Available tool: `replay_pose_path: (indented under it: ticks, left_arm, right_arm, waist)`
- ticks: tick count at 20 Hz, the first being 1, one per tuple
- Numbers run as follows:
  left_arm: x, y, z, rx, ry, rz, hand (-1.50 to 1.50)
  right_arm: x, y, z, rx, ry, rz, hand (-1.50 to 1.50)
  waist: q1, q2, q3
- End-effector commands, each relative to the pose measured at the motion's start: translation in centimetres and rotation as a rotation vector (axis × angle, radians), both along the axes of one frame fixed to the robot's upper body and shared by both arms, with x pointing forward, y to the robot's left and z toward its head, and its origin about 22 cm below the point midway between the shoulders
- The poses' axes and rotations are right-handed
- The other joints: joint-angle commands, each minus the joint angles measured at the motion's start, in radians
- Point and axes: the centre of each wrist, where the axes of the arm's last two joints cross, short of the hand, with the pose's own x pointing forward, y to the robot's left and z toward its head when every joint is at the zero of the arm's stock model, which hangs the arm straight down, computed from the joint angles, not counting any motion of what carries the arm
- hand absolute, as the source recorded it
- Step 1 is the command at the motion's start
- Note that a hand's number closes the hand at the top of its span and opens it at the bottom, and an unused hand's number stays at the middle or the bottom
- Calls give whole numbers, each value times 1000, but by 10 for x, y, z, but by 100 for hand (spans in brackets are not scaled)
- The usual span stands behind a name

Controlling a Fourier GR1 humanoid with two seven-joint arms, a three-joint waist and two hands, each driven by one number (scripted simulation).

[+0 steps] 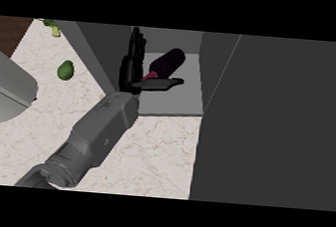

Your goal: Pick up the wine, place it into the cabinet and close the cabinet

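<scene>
The left forearm rises from the lower edge across the marbled counter. At its end the left hand is inside the mouth of the open cabinet. Its fingers are straight and point away, and its thumb sticks out to the right, so the hand is open and not wrapped round anything. The right hand is not in view.

Just right of the fingers and just beyond the thumb, the wine bottle leans tilted inside the cabinet, its dark body angled up and away. Its reddish end sits down by the thumb. I cannot tell whether hand and bottle touch.

I judge the bottle to be rigid, smooth and fairly heavy for its width, likely to slip or roll and to break if knocked over. The safest hold looks like one round the broad middle of the body, fingers on one side and thumb opposite.

Further right of the hand, the dark cabinet door stands open. Well left of the hand a green fruit lies on the counter.
</scene>
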Motion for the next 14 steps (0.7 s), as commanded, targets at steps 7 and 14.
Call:
replay_pose_path:
  ticks: [7,14]
  left_arm:
    - [-62,-40,-16,-18,46,-12,-150]
    - [-123,-67,-11,-7,10,-52,-150]
  right_arm:
    - [-18,-13,5,8,-9,-50,-150]
    - [-24,-20,5,1,-31,-76,-150]
  waist:
    - [40,-6,0]
    - [68,-6,0]
